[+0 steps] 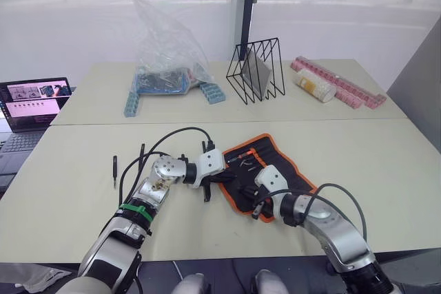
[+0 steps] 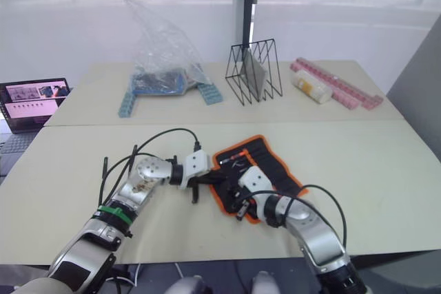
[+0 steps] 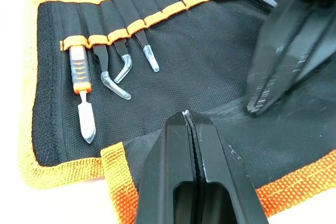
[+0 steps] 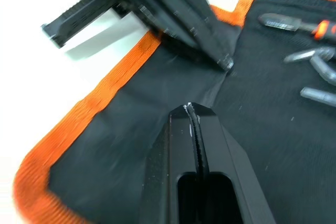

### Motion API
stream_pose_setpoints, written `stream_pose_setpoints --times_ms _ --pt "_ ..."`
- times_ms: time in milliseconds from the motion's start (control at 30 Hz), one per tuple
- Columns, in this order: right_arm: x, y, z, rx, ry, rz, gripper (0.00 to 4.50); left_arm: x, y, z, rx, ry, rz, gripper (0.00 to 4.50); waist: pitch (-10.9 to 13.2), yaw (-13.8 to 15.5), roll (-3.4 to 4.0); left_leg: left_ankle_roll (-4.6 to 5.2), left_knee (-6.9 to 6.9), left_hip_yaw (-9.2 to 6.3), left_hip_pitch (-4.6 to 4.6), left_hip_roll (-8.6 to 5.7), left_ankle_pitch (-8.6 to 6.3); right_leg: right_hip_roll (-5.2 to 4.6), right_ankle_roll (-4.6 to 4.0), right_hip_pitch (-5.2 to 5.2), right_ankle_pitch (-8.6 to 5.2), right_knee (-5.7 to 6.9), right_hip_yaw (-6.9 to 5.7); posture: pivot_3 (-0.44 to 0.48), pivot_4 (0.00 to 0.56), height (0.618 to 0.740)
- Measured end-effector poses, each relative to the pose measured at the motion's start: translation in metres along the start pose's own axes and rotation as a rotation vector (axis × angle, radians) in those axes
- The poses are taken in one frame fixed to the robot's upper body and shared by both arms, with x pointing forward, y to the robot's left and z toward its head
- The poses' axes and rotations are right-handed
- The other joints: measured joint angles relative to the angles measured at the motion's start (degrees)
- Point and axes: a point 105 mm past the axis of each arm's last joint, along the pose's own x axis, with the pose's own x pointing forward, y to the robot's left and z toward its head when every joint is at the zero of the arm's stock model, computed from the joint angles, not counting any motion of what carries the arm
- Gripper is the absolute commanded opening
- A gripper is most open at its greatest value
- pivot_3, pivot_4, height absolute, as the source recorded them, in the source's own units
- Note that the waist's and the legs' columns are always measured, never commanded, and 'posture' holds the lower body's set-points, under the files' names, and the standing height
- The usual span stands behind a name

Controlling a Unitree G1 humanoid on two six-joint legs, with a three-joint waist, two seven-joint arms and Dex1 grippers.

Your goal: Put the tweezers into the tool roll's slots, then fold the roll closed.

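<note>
Two tweezers [image 1: 115,171] lie loose on the surface, well apart from the tool roll [image 1: 275,163] on its left in the left eye view, one thin and dark, the second [image 1: 142,160] nearer the roll. Both arms meet at the roll's near-left corner. From the left wrist, the left gripper [image 3: 191,124] is clenched, tips resting on black fabric; beyond them three tweezers [image 3: 123,69] and an orange-handled tool [image 3: 81,93] sit in the slots [image 3: 131,27] under the orange stripe. From the right wrist, the right gripper [image 4: 191,116] is clenched too, pressing the roll near its orange piping. Likely best: pin the roll flat and fetch the loose tweezers before folding.
</note>
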Motion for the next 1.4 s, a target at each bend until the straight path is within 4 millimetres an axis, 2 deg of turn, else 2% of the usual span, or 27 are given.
stream_pose_setpoints --times_ms 267,367,500,633,733,833,900,933,1000,1067,1200,1300,1400 --pt "-0.028 0.020 -0.009 0.038 0.047 0.041 0.00 0.000 0.001 0.000 0.010 -0.003 0.001 0.01 0.0 0.1 -0.05 0.11 -0.02 0.00 0.01 0.02 -0.07 0.00 0.02 0.04 -0.01 -0.07 -0.02 0.000 0.150 0.724" --pt "-0.030 0.021 -0.009 0.060 0.042 0.041 0.00 -0.002 0.002 -0.001 0.010 -0.003 0.008 0.01 0.0 0.0 -0.08 0.10 -0.02 0.00 0.04 0.02 -0.06 0.01 0.03 0.07 -0.01 -0.08 -0.01 0.000 0.150 0.724" --pt "-0.026 0.018 -0.002 0.081 0.007 0.039 0.00 -0.003 0.003 0.001 0.007 -0.008 0.010 0.01 0.0 0.0 -0.09 0.09 -0.02 0.00 0.02 0.03 -0.06 0.02 0.02 0.02 -0.01 -0.05 -0.01 0.000 0.150 0.724" --pt "-0.027 0.009 0.016 0.091 -0.071 0.040 0.00 -0.010 0.003 0.004 -0.018 -0.015 0.002 0.01 0.0 -0.3 -0.12 0.03 -0.04 0.00 -0.16 0.04 -0.02 0.05 0.02 -0.18 0.00 -0.04 0.01 0.000 0.150 0.724" --pt "-0.036 -0.008 0.039 0.103 -0.166 0.024 0.00 -0.029 0.011 0.018 -0.067 -0.082 0.045 0.01 0.1 -0.5 -0.14 -0.32 -0.04 -0.01 -0.46 0.05 0.18 0.04 -0.02 -0.49 0.02 -0.01 0.01 0.000 0.150 0.724" --pt "-0.048 -0.026 0.058 0.101 -0.241 0.014 0.00 -0.054 0.024 0.054 -0.058 -0.202 0.095 0.01 0.1 -0.4 -0.18 -0.33 -0.04 -0.01 -0.57 0.04 0.18 0.00 -0.03 -0.60 0.03 -0.02 0.02 0.000 0.150 0.724" --pt "-0.057 -0.040 0.062 0.091 -0.256 -0.002 0.00 -0.081 0.028 0.073 -0.061 -0.258 0.131 0.01 0.1 -0.4 -0.16 -0.31 -0.09 -0.01 -0.56 0.05 0.17 -0.01 -0.03 -0.60 0.03 -0.06 0.04 0.000 0.150 0.724" --pt "-0.063 -0.049 0.062 0.087 -0.255 -0.027 0.00 -0.095 0.030 0.076 -0.071 -0.271 0.160 0.01 0.1 -0.4 -0.15 -0.30 -0.15 0.00 -0.55 0.05 0.17 -0.01 -0.03 -0.61 0.03 -0.09 0.04 0.000 0.150 0.724" --pt "-0.072 -0.066 0.058 0.087 -0.247 -0.073 0.00 -0.116 0.030 0.068 -0.117 -0.267 0.228 0.01 0.1 -0.7 -0.14 -0.34 -0.41 0.01 -0.44 0.05 0.19 0.01 -0.03 -0.59 0.03 -0.26 0.13 0.000 0.150 0.724" --pt "-0.079 -0.084 0.053 0.071 -0.239 -0.127 0.00 -0.138 0.024 0.043 -0.177 -0.204 0.303 0.01 0.1 -1.0 -0.12 -0.42 -0.64 0.03 -0.40 0.07 0.25 0.06 -0.08 -0.65 0.06 -0.35 0.18 0.000 0.150 0.724" --pt "-0.101 -0.118 0.040 0.045 -0.221 -0.252 1.20 -0.183 0.007 -0.007 -0.299 -0.067 0.466 1.17 0.1 -1.2 -0.11 -0.51 -0.90 0.03 -0.45 0.12 0.29 0.08 -0.13 -0.84 0.09 -0.39 0.21 0.000 0.150 0.724" --pt "-0.124 -0.139 0.026 0.068 -0.214 -0.323 2.22 -0.224 0.000 -0.026 -0.346 -0.011 0.626 2.17 0.2 -0.8 -0.08 -0.50 -0.90 0.03 -0.49 0.11 0.29 0.05 -0.13 -0.84 0.09 -0.45 0.21 0.000 0.150 0.724" --pt "-0.147 -0.152 0.012 0.086 -0.210 -0.371 3.23 -0.262 -0.013 -0.037 -0.359 0.052 0.743 3.16 0.2 -0.5 -0.04 -0.49 -0.92 0.06 -0.47 0.11 0.28 0.02 -0.14 -0.78 0.09 -0.53 0.24 0.000 0.150 0.724"
